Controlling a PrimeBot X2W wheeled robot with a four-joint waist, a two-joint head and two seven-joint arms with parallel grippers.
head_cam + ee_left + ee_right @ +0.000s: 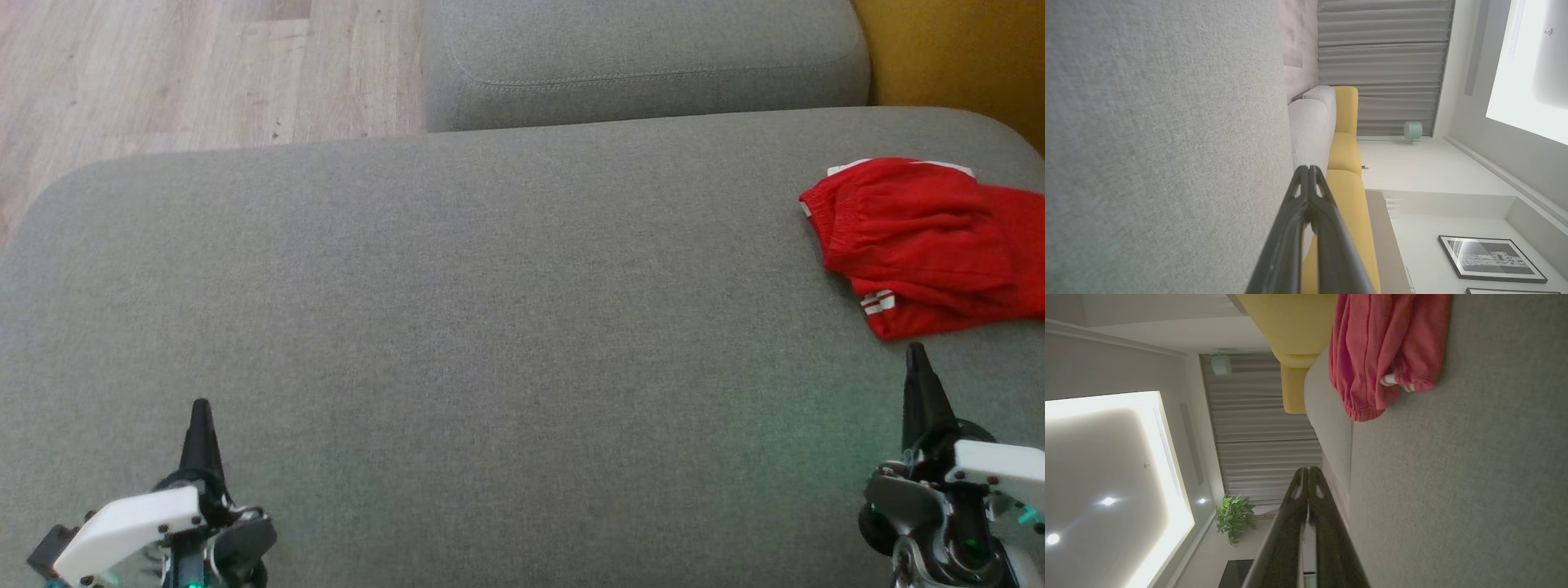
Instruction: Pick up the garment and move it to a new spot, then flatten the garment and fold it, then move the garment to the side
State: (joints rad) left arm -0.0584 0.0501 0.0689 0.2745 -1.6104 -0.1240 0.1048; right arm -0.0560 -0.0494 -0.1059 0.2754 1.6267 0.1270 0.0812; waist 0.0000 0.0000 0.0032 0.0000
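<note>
garment (927, 245): red, white stripes, bunched up at the far right of the grey cushion (457, 327) (runs off the head view's right edge)
my left gripper (201, 406): fingers clenched together, nothing in them, low left over bare cushion
my right gripper (917, 349): pinched closed, empty, tip just beside the garment's near edge, not touching
floor (163, 73): pale wood, far left

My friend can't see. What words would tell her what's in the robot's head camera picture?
A red garment with white stripes lies bunched at the right edge of a grey cushion. The left gripper and right gripper, both shut, point up from the bottom corners; the right one's tip is just short of it.
</note>
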